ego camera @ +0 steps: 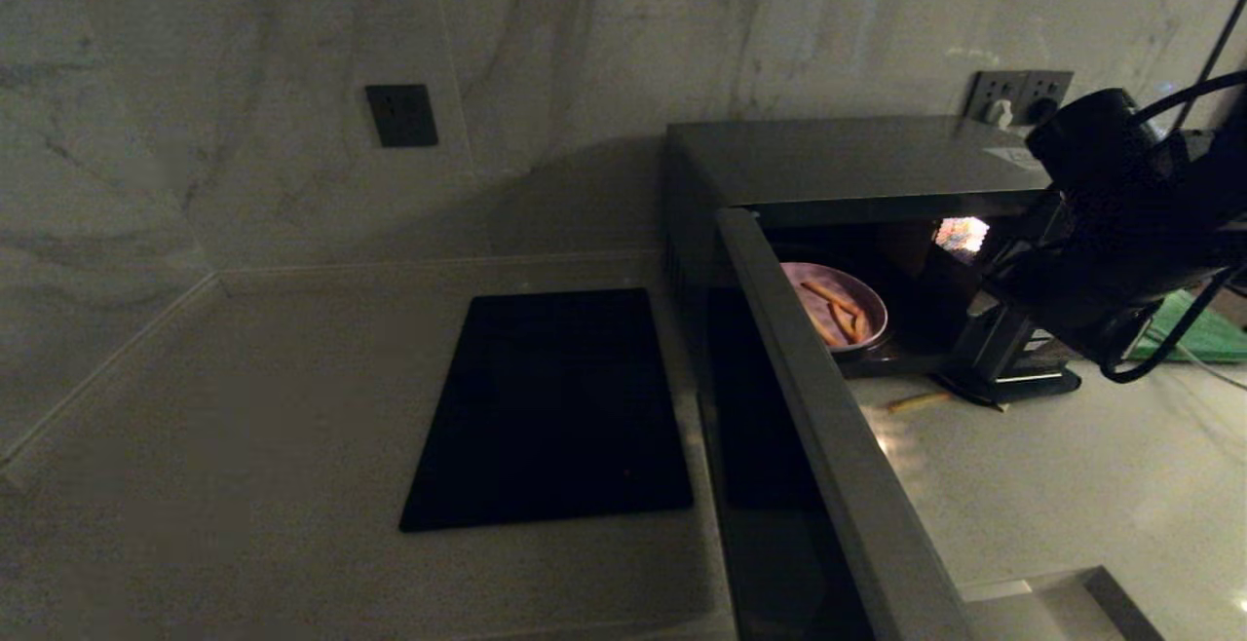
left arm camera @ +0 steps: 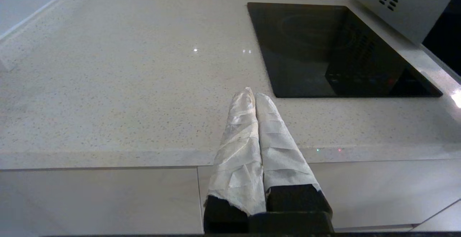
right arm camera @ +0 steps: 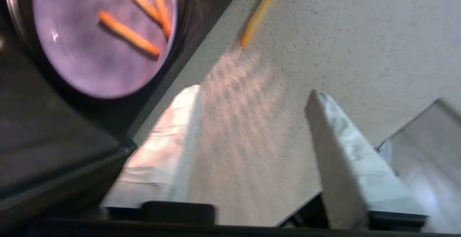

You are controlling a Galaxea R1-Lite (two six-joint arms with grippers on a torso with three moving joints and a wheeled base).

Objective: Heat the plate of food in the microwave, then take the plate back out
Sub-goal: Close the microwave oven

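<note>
Lilac plate (ego camera: 836, 307) with orange sticks; grey microwave (ego camera: 838, 159); black slab (ego camera: 555, 407); speckled beige counter (left arm camera: 126, 85); green board (ego camera: 1203, 329)

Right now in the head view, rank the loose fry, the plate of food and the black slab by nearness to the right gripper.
1. Loose fry, on the counter just before the microwave.
2. Plate of food, inside the open microwave.
3. Black slab, far left on the counter.

The right gripper is open.

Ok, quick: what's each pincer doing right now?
Left pincer: closed, holding nothing, over the counter.
Right pincer: open, empty, outside the microwave.
</note>
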